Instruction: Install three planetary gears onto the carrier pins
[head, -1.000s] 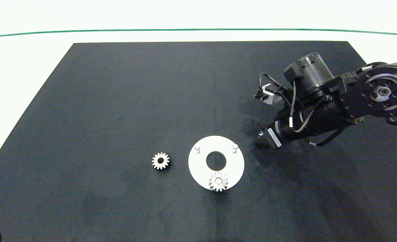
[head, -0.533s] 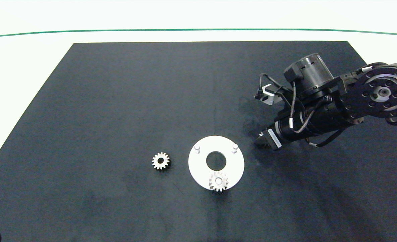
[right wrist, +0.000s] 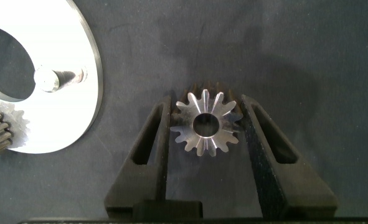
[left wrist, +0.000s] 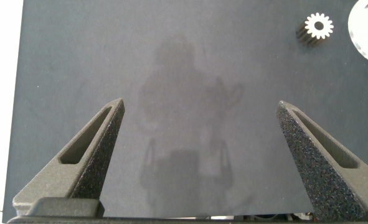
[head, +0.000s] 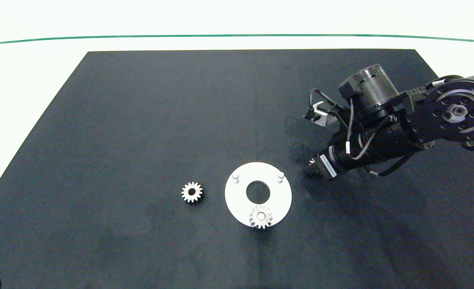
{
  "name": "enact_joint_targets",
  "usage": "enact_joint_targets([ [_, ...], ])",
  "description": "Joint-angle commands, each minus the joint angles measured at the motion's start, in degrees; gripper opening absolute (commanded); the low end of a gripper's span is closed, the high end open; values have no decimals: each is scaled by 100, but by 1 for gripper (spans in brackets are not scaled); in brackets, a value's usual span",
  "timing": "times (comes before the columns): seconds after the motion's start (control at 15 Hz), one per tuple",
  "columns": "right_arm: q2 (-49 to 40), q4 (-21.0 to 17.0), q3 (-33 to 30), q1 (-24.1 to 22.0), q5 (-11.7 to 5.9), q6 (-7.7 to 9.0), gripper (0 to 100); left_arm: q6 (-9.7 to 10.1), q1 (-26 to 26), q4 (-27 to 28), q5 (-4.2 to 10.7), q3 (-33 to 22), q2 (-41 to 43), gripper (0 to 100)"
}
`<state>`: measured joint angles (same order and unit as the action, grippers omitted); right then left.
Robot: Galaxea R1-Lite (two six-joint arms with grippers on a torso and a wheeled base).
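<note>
Right gripper (right wrist: 203, 127) clenched on a planetary gear (right wrist: 205, 123), just beside the white carrier disc (head: 237, 200).
Lift it level and centre the bore over a bare carrier pin (head: 280, 176). One gear (head: 261, 217) is seated; another (head: 191, 192) lies on the dark surface (head: 140, 120). Left gripper (left wrist: 199, 155) idles, fingers spread.

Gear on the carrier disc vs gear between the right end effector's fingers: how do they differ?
The mounted gear sits on a pin of the white carrier disc; the gripped gear is off the disc, beside its edge, its bore empty. The right end effector is closed on the second; nothing holds the first. Both are small silver spur gears.
</note>
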<state>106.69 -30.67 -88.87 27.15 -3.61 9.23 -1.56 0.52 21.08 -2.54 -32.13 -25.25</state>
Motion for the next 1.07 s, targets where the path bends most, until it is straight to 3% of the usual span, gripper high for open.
enact_joint_targets([
  [0.07, 27, -35, 28, 10, -8, 9, 0, -2, -8, 10, -1, -3, -7, 100],
  [0.87, -61, -88, -219, 1, -17, 26, 0, -2, -8, 10, -1, -3, 2, 100],
  [1.07, -149, -378, -447, 36, -8, 26, 0, -2, 0, 10, -1, 14, 2, 100],
])
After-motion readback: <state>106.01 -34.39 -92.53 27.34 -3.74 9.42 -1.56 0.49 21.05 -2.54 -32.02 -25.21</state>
